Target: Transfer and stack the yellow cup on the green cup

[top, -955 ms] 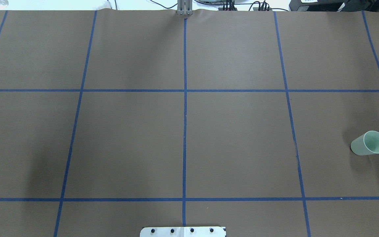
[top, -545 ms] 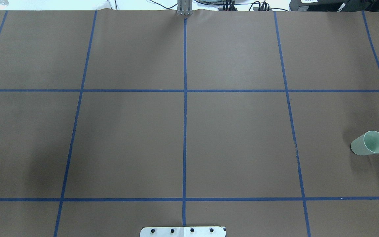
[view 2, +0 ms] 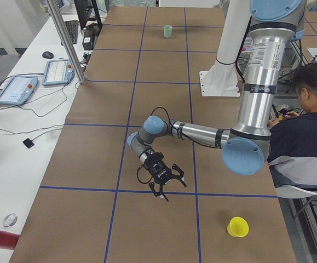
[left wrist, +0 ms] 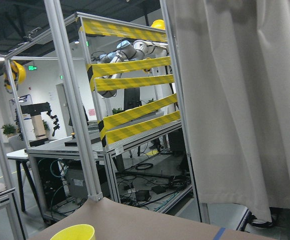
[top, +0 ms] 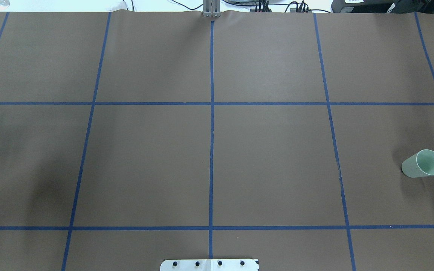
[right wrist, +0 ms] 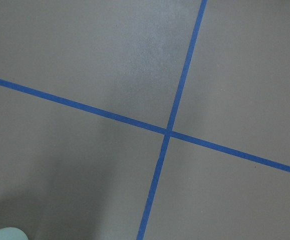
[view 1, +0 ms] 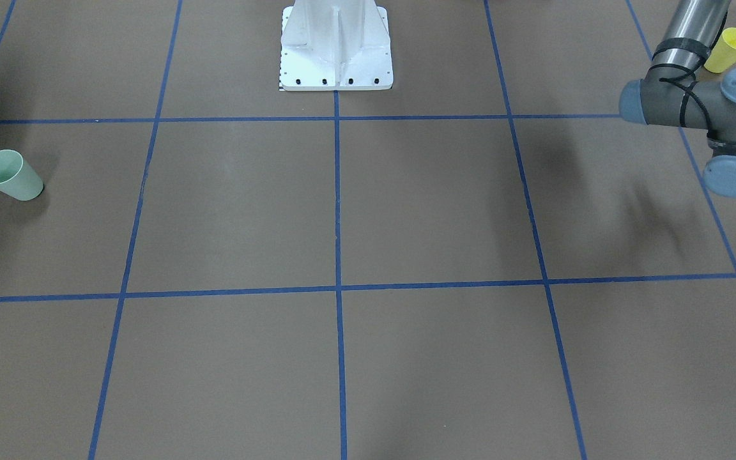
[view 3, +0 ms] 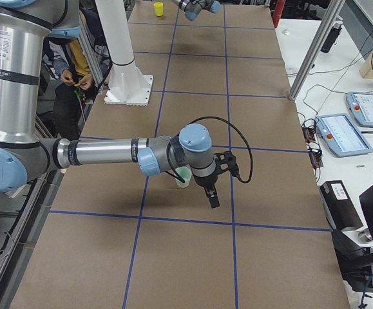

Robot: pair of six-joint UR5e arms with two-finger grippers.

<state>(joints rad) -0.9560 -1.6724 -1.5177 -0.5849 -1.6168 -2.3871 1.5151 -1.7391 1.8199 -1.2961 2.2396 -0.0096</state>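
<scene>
Yellow cup (view 1: 729,48) upright and ungrasped, upper right of front view; green cup (view 1: 9,174) far left on counter (view 1: 432,211). Left hand (view 2: 166,189) hangs short of yellow cup, right hand (view 3: 213,196) near green cup. Both hands are spread wide open. Likely approach step. Next, left hand must straddle yellow cup.

A wide stretch of brown surface (top: 269,162), crossed only by flat blue tape lines (top: 211,131), lies open between the two cups. The yellow cup (view 2: 237,226) stands at the left end with open room all around it. The left hand (view 2: 168,189) hangs over the surface, well apart from that cup. The green cup (top: 422,163) stands at the right end. The right hand (view 3: 212,197) and its wrist hang just beside it. The white robot base (view 1: 336,45) blocks the middle of the robot's edge. A person (view 2: 306,131) sits near the yellow cup.
</scene>
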